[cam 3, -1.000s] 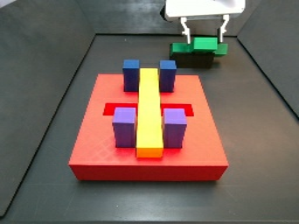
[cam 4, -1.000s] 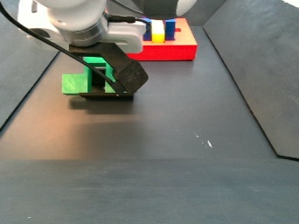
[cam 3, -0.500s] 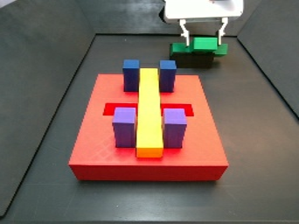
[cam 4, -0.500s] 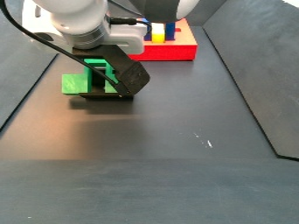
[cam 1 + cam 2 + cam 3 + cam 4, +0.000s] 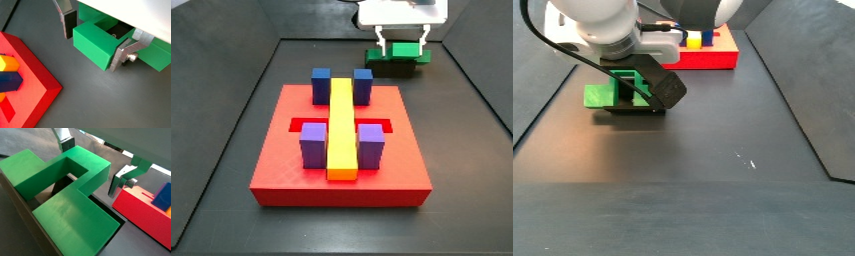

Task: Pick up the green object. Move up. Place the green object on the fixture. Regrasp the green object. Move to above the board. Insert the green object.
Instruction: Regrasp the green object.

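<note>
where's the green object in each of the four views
Wrist view: green object mid-frame, between the gripper fingers.
Wrist view: fills most of the frame.
Side view: far end, on the fixture, under the gripper.
Side view: left of centre, under the arm.
Shared landmark: the red board.

Both your side views look down from opposite ends, sharing the board (image 5: 341, 140) and tool (image 5: 400, 38); both wrist views sit close, probably just above the green object (image 5: 100, 47).
</note>
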{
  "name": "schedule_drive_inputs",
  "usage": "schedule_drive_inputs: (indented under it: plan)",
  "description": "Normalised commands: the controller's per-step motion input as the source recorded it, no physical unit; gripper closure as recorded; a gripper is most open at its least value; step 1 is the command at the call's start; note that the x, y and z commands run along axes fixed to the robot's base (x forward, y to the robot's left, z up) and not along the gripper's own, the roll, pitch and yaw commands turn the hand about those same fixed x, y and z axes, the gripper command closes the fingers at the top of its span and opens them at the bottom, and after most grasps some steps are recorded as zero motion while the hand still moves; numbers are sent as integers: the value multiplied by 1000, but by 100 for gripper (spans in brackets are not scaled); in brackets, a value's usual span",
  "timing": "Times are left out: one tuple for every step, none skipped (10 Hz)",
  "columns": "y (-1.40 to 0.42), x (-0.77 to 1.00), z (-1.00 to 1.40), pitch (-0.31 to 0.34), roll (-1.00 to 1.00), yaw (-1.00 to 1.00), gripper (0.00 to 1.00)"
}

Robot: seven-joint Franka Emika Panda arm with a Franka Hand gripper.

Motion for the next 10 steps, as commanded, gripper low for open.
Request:
schedule_drive_inputs:
  plan:
    - [-69,0,-126,97,0,0,0]
    - [-69,0,-126,97,0,0,0]
    - [-71,0,-129,100,0,0,0]
    - [-71,0,-131,97,0,0,0]
    - [-69,0,-123,100,0,0,0]
    - [-54,3,-63,120,0,0,0]
    - [0,0,0,26,0,0,0]
    - [9,0,0,0,-14,0,0]
    - [20,0,0,-177,-271,0,0]
    - [289,186,334,0,-520,-3,0]
